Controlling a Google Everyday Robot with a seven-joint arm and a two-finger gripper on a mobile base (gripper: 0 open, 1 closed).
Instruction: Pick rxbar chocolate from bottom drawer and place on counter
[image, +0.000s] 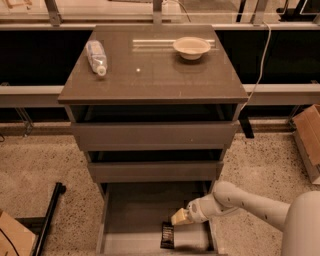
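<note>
- Camera view, step: we judge the reach for the grasp to be in hand. The gripper (178, 218) hangs low inside the open bottom drawer (106, 220), just above and a little right of the rxbar (167, 235). We cannot tell whether it touches the wrapper.
- Camera view, jaws: we cannot tell whether the jaws are open or closed.
- Camera view, rxbar: it lies flat on the drawer floor near the front edge, right of centre, not lifted.
- Camera view, next move: we think it calls for setting the jaws across the bar's narrow width and closing. The bar must then rise clear of the drawer walls and the two drawers above. From there it goes up to the counter (155, 85), in front of the bottle (96, 56) and bowl (191, 47).
- Camera view, materials: the rxbar is a thin flat rectangle in a dark wrapper, probably slick and hard to get under.
- Camera view, surroundings: the drawer floor is flat matte grey with thin walls, and the counter is a glossy grey-brown slab. The bottle is clear plastic and lies on its side. The bowl is pale, round and shallow.
</note>
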